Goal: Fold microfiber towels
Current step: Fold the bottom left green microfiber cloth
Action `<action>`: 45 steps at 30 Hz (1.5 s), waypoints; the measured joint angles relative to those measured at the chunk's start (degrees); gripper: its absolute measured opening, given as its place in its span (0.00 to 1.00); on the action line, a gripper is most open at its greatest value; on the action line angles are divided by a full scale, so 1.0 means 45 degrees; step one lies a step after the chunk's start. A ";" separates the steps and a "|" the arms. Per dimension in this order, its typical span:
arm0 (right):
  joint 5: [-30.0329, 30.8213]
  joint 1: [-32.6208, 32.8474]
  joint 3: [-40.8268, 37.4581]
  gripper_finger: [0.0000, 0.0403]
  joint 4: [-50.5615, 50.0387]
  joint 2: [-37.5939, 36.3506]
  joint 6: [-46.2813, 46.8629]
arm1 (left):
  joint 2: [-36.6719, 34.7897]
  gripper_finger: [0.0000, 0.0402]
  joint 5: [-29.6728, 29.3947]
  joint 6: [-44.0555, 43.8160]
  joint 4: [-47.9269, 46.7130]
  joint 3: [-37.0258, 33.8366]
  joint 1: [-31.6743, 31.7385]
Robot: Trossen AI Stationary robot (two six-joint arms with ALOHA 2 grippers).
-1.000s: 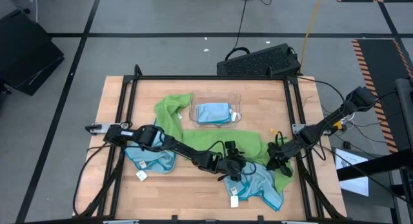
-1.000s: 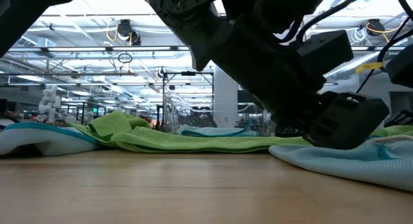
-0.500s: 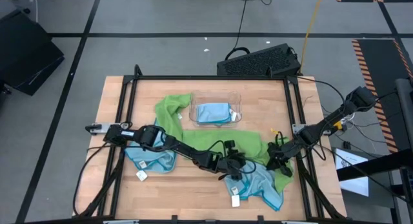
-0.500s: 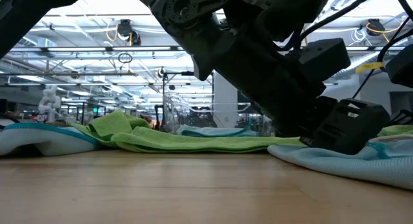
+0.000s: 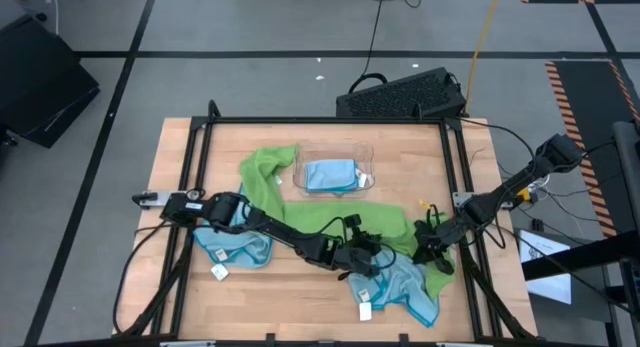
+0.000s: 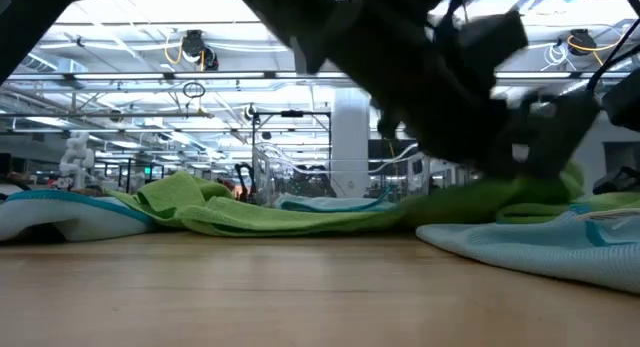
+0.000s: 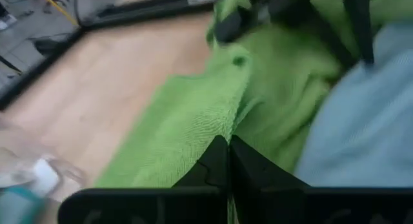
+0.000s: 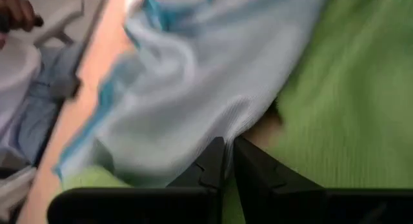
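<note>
A lime green towel (image 5: 395, 225) lies spread across the table's middle, its right end over a crumpled light blue towel (image 5: 405, 287) near the front edge. My left gripper (image 5: 368, 255) reaches over from the left and is shut on the green towel near its front edge. My right gripper (image 5: 428, 255) sits low at the green towel's right end with its fingers together (image 8: 227, 146), where the blue cloth (image 8: 193, 88) meets the green (image 8: 335, 101). A second light blue towel (image 5: 235, 247) lies bunched at the left. My left gripper pinches a raised fold of the green towel (image 7: 222, 130) between its two fingertips, coming in at a slant from the table's left and pointing somewhat down. The pinched part (image 6: 530, 192) is lifted off the table; the rest of the towel lies flat. My right gripper rests its fingertips on the cloth where the blue towel's edge (image 8: 222, 130) meets the green one. Whether any cloth is between the fingers I cannot tell.
A clear plastic tray (image 5: 300, 157) at the back middle holds a folded light blue towel (image 5: 330, 175). A black frame (image 5: 200, 137) runs around the wooden table. Bare wood shows at the front left (image 5: 270, 297) and back right (image 5: 420, 157).
My left gripper has shut on the green towel and risen, drawing a fold of it up off the table. The rest of the towel and the blue towels have stayed where they were.
</note>
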 joint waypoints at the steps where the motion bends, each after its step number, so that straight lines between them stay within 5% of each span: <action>1: 0.0281 0.0000 0.0187 0.06 0.0072 -0.0030 -0.0211 | -0.0144 0.01 -0.0135 -0.0007 -0.0145 0.0000 -0.0041; 7: 0.2461 -0.0005 0.0863 0.13 0.0045 -0.0140 -0.1931 | -0.0837 0.01 -0.0919 -0.0345 -0.0987 0.0000 -0.0237; 17: 0.5929 0.0005 0.1146 0.49 -0.0742 -0.0140 -0.2425 | -0.1264 0.01 -0.0949 -0.1245 -0.2151 0.0005 -0.0249; 22: 0.6577 0.0005 0.1151 0.60 -0.1672 -0.0140 -0.2700 | -0.1266 0.01 -0.0940 -0.1628 -0.2527 0.0005 -0.0120; 45: 0.9156 0.0005 0.1170 0.57 -0.3858 -0.0173 -0.2047 | -0.1266 0.01 0.0071 -0.2059 -0.2539 0.0010 0.0450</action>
